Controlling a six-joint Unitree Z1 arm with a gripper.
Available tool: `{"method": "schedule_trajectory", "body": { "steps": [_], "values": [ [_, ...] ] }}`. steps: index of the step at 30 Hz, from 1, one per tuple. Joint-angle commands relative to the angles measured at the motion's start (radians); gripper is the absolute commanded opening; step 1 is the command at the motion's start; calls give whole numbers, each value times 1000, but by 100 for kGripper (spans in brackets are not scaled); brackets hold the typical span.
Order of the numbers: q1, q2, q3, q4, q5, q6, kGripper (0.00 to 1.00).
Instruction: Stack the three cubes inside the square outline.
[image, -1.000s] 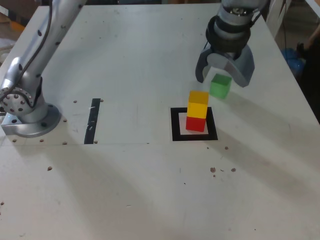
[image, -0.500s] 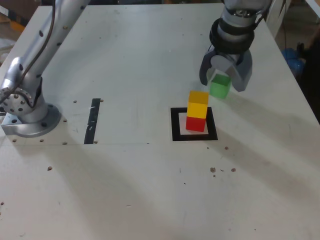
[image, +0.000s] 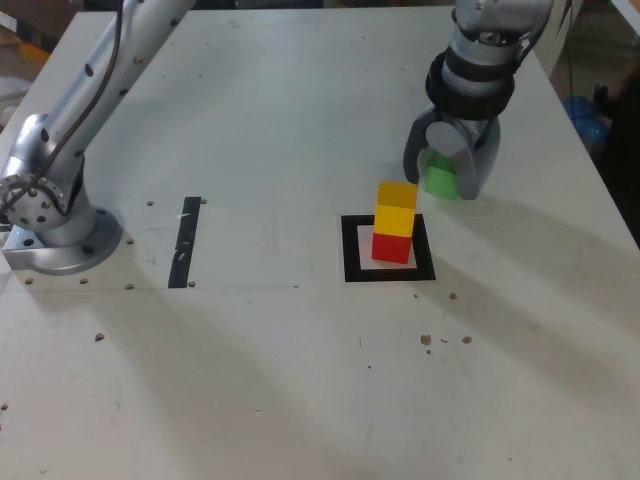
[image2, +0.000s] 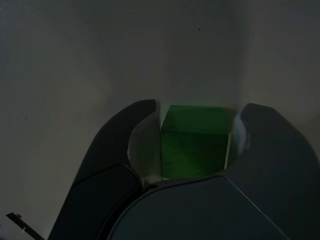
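Observation:
A yellow cube (image: 397, 208) sits on top of a red cube (image: 393, 246) inside the black square outline (image: 351, 250) in the exterior view. The green cube (image: 438, 181) rests on the table just behind and to the exterior view's right of that stack. My gripper (image: 441, 178) has come down over it, one grey finger on each side. In the wrist view the green cube (image2: 195, 145) fills the gap between the two fingers (image2: 125, 140), whose inner faces press against its sides, so the gripper (image2: 196, 117) is shut on it.
A straight black tape strip (image: 185, 240) lies at the exterior view's left, near the arm's base (image: 50, 235). Small dark specks (image: 440, 340) dot the white table in front of the outline. The table's right edge (image: 600, 190) runs to the right of the gripper.
The gripper has dropped lower over the green cube and its fingers have closed from a wide spread onto the cube's sides. The stack has not moved.

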Motion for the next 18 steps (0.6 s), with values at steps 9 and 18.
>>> {"method": "schedule_trajectory", "body": {
  "steps": [9,18],
  "values": [
    [1,-76,-20,72,18,-17,8],
    [-63,-271,47,204,40,-227,7]
  ]
}}
